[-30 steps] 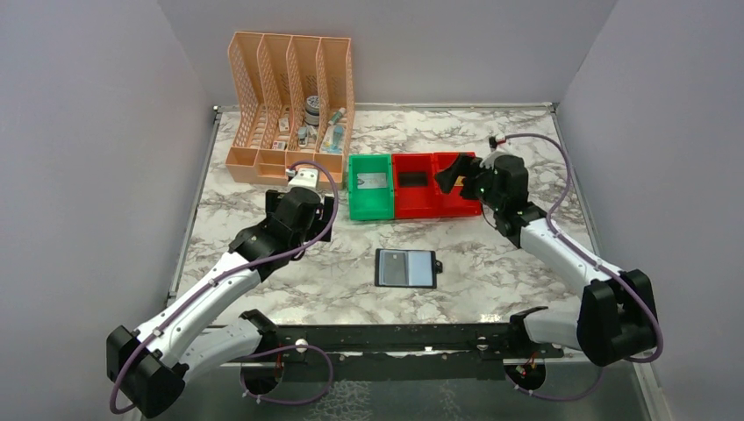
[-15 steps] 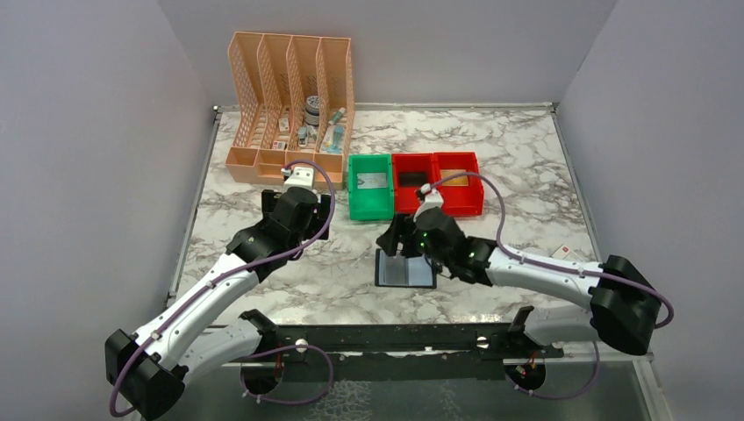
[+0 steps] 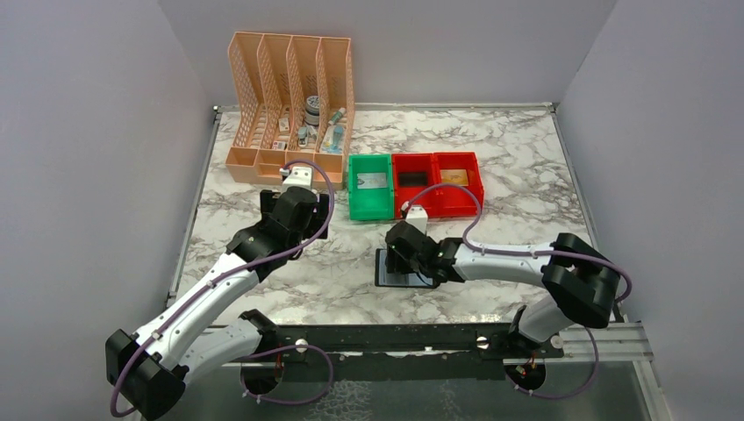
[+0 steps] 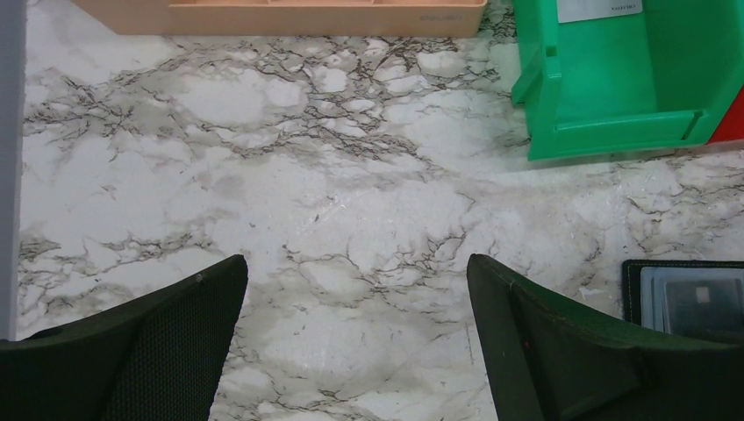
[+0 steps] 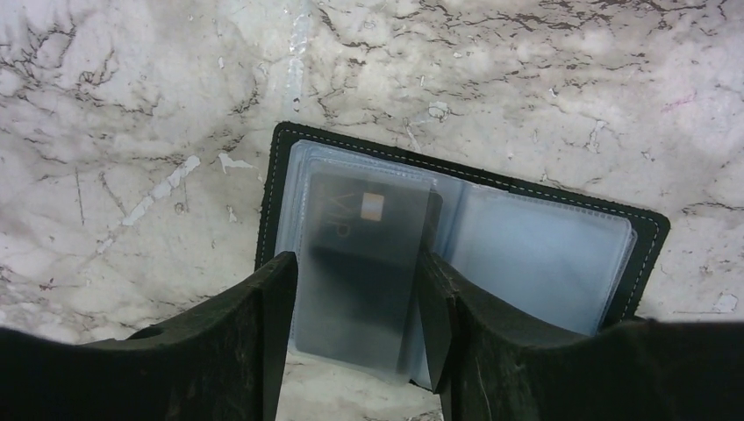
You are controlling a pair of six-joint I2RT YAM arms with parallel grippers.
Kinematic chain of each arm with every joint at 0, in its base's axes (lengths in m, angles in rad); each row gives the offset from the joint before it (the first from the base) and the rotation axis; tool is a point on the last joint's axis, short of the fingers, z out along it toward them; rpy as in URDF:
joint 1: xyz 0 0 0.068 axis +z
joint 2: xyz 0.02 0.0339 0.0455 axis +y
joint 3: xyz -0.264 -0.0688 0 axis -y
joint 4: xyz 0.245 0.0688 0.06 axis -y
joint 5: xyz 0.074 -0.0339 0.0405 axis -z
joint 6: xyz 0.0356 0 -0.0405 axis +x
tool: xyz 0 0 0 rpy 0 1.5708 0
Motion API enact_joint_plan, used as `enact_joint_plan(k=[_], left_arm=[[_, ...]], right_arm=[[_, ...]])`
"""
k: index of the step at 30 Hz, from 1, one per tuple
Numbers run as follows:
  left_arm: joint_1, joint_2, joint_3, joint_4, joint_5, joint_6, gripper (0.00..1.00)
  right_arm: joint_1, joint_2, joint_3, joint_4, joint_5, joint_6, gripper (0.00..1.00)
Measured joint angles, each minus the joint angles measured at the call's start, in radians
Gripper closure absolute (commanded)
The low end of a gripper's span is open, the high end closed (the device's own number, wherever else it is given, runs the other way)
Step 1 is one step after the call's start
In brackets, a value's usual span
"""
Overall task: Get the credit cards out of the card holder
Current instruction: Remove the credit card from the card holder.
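Now your right arm reaches low to the open card holder (image 5: 544, 254), near the middle of the table (image 3: 526, 158). Your right claw (image 5: 355, 263) has a finger on each side of a dark card (image 5: 368, 237) there; you cannot tell if it squeezes. Your left claw (image 4: 355, 281) gapes wide beside the green bin (image 4: 605, 136), which holds a white card (image 4: 598, 9).

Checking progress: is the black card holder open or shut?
Open. The flat black bifold card holder lies spread, both clear-sleeved halves up, a dark card in one.
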Motion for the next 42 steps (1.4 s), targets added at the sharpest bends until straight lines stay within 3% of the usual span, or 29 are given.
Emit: enact_joint_plan(k=[5,12,15,17,23,26,35,42], left_arm=[[0.002,0.000,0.000,0.000,0.000,-0.003,0.01],[0.002,0.002,0.000,0.000,0.000,-0.003,0.01],[0.002,0.006,0.000,0.000,0.000,-0.003,0.01],[0.002,0.008,0.000,0.000,0.000,-0.003,0.01],[0.002,0.014,0.000,0.000,0.001,-0.003,0.01],[0.002,0.017,0.000,0.000,0.001,-0.002,0.01],[0.002,0.043,0.000,0.000,0.040,-0.002,0.01],[0.003,0.044,-0.025,0.071,0.249,-0.046,0.01]], right_arm=[[0.000,0.044,0.037,-0.022,0.001,-0.009,0.54],[0.000,0.081,0.071,-0.064,0.015,-0.018,0.50],[0.000,0.088,0.074,-0.066,0.016,-0.025,0.58],[0.000,0.092,0.075,-0.066,0.018,-0.027,0.71],[-0.009,0.084,0.053,-0.021,0.013,-0.025,0.82],[-0.038,0.060,0.010,0.039,-0.028,-0.022,0.91],[-0.111,0.011,-0.079,0.163,-0.165,-0.014,0.99],[-0.209,-0.033,-0.160,0.253,-0.335,-0.005,0.99]])
